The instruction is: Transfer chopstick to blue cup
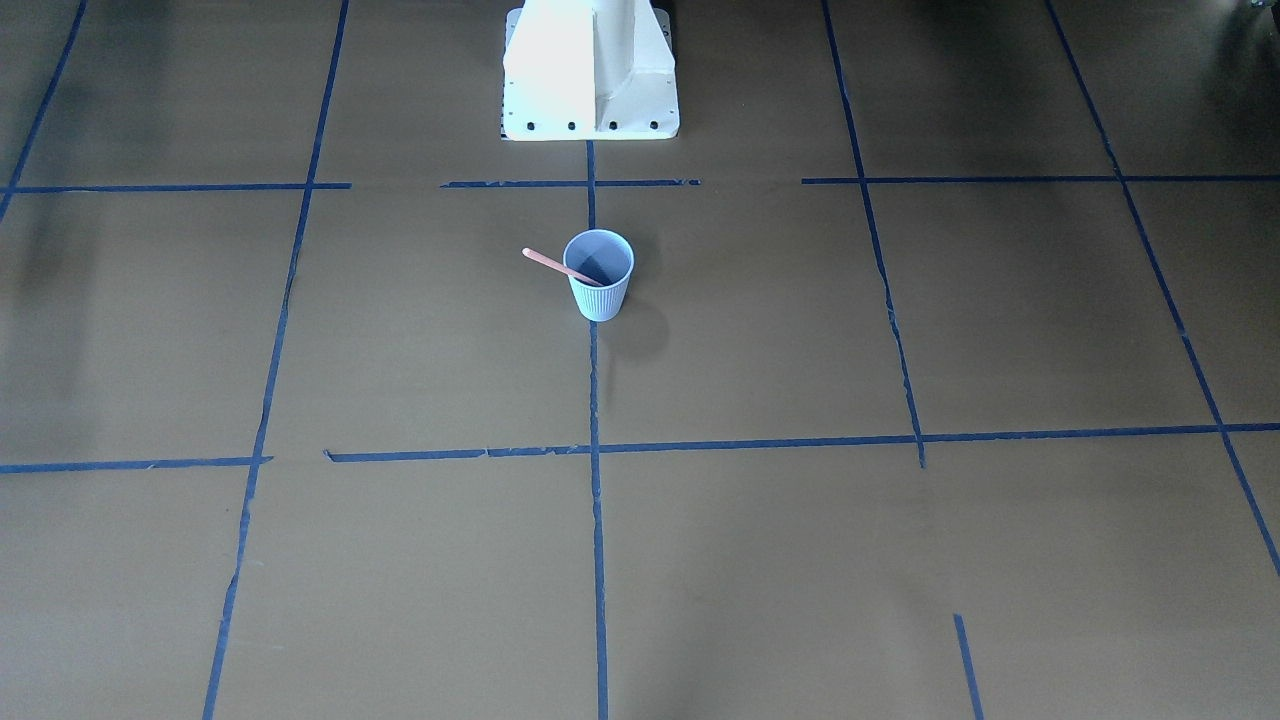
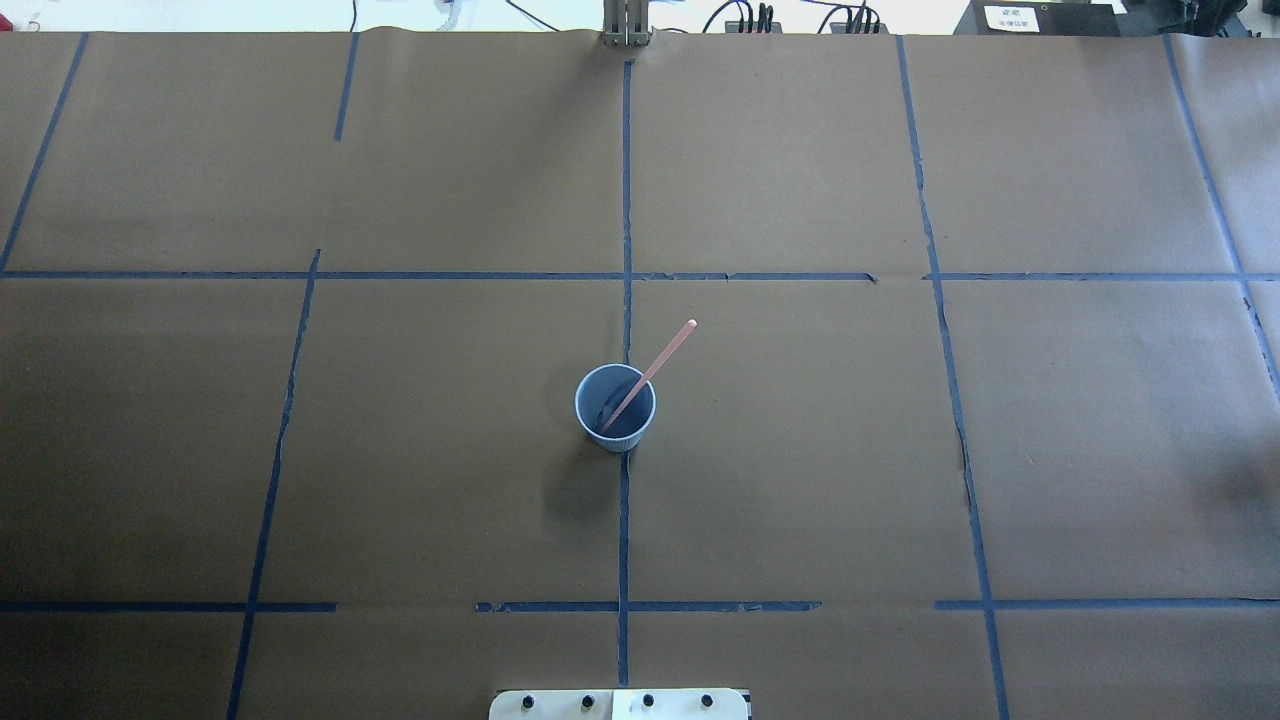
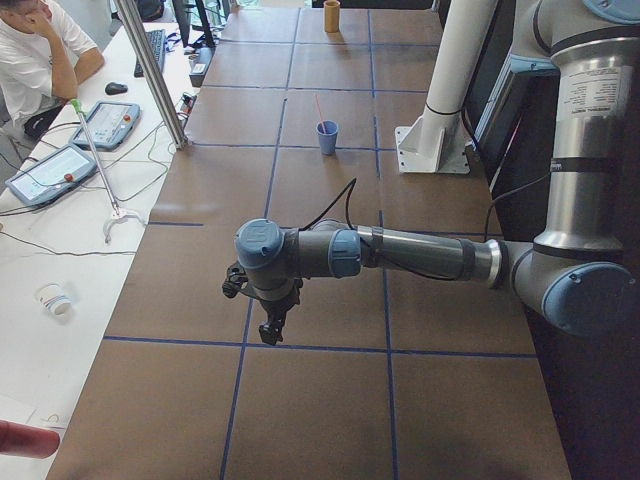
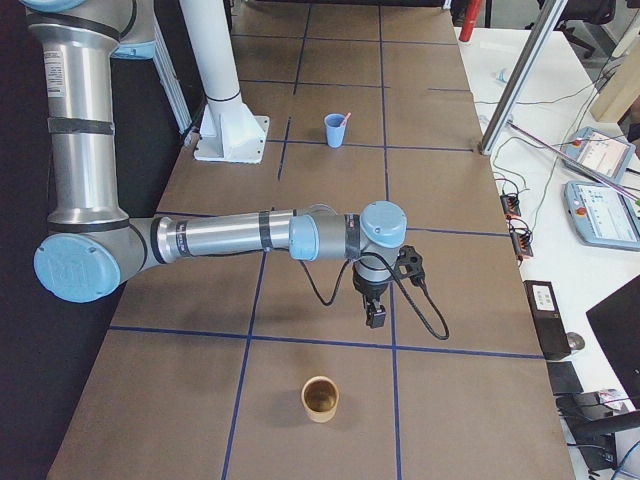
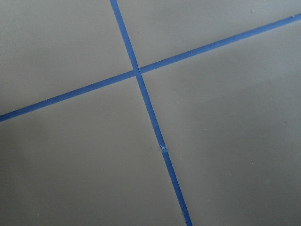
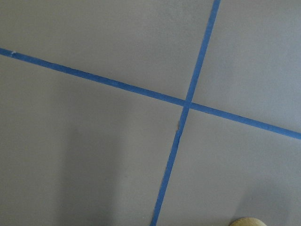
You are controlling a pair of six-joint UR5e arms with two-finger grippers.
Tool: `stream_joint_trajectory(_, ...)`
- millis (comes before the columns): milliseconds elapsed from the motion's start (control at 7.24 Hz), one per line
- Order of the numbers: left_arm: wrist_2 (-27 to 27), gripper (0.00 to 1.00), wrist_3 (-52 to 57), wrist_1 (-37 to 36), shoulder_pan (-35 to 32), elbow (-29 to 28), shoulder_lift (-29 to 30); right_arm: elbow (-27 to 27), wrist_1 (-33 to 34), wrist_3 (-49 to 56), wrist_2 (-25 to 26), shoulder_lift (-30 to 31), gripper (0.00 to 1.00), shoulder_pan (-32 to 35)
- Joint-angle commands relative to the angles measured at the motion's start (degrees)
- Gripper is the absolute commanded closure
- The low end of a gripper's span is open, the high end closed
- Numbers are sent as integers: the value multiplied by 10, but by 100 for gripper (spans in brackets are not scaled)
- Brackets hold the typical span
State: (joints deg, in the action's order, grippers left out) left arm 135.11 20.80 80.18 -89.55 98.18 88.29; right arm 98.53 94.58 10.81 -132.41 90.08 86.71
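Note:
The blue cup (image 2: 615, 408) stands upright near the table's middle, on a blue tape line. It also shows in the front-facing view (image 1: 599, 274), the left view (image 3: 327, 137) and the right view (image 4: 335, 130). A pinkish-tan chopstick (image 2: 650, 373) stands tilted inside the cup, its upper end leaning out over the rim; it also shows in the front-facing view (image 1: 560, 266). My left gripper (image 3: 272, 328) hangs over the table far from the cup, seen only in the left view. My right gripper (image 4: 374, 316) likewise shows only in the right view. I cannot tell whether either is open or shut.
A tan cup (image 4: 320, 398) stands on the table close to my right gripper; its rim shows in the right wrist view (image 6: 247, 221). The white robot base (image 1: 590, 70) stands behind the blue cup. Blue tape lines (image 5: 138, 73) cross the brown table. An operator (image 3: 40, 50) sits beside it.

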Motion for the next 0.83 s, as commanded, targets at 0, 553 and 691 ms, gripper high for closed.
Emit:
stream_joint_trajectory(0, 1, 0, -8, 1, 1, -1, 6, 18, 3, 2, -13, 12, 0, 0)
stream_joint_trajectory(553, -4, 0, -48, -3, 0, 52, -1, 10, -1, 3, -8, 44, 0, 0)
stream_joint_trajectory(691, -4, 0, -47, -3, 1, 51, -1, 12, -1, 1, -12, 43, 0, 0)
